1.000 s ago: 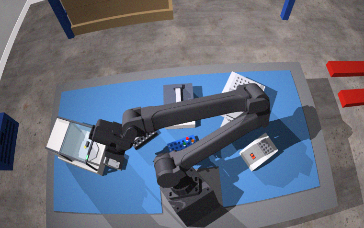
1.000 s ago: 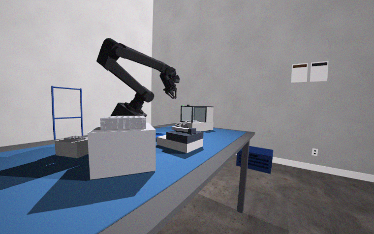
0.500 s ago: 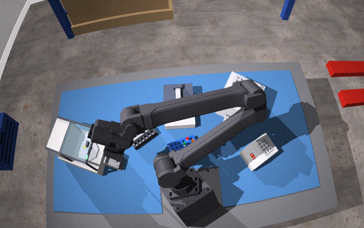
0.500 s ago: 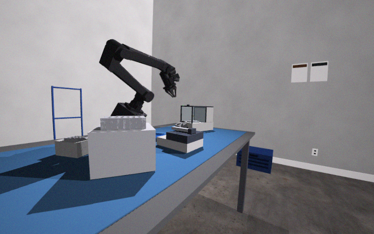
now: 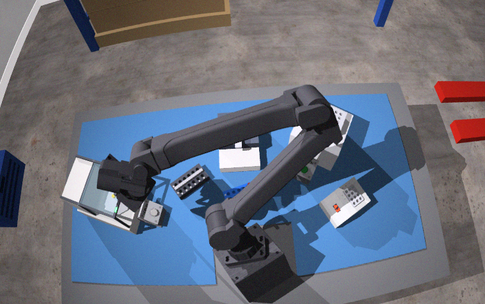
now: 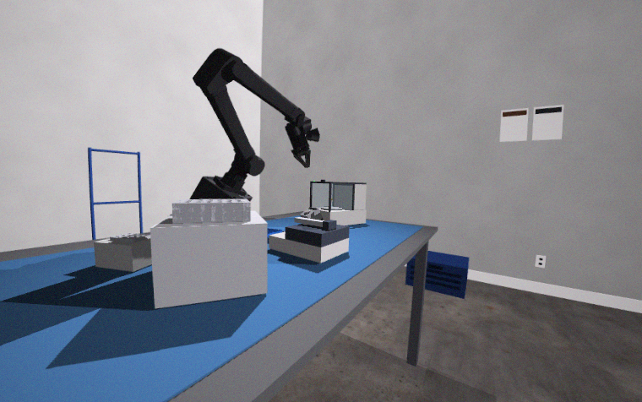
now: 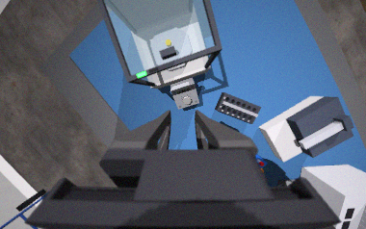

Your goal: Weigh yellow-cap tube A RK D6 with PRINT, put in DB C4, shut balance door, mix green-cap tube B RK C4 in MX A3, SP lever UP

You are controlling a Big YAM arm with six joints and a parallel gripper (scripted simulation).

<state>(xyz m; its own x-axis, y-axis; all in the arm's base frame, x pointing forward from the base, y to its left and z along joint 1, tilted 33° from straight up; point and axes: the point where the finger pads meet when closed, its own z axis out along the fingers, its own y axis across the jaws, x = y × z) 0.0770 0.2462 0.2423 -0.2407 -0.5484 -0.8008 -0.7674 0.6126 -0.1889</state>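
Note:
The balance (image 5: 76,175) (image 6: 348,201) (image 7: 212,36) stands at the mat's left edge. Tube A, with its yellow cap (image 5: 113,195) (image 7: 168,42), stands inside the glass box on the pan. The top pane looks drawn over the box. The balance's green lamp (image 5: 115,209) (image 7: 142,74) is lit. The white PRINT key (image 5: 154,212) (image 7: 187,100) sits on the sloping front. My gripper (image 6: 302,161) (image 7: 182,114) hangs high above the balance's front, partly open, with nothing between the fingers. The rack (image 5: 234,190) is mostly hidden under my arm; tube B is not visible.
The magnet block (image 5: 189,181) (image 7: 237,108) lies right of the balance. The spectrophotometer (image 5: 238,159) (image 6: 310,241) (image 7: 308,127), the mixer (image 5: 341,119) (image 6: 208,255) and the dry block (image 5: 344,202) (image 6: 121,251) follow to the right. My arm spans over the rack and mixer.

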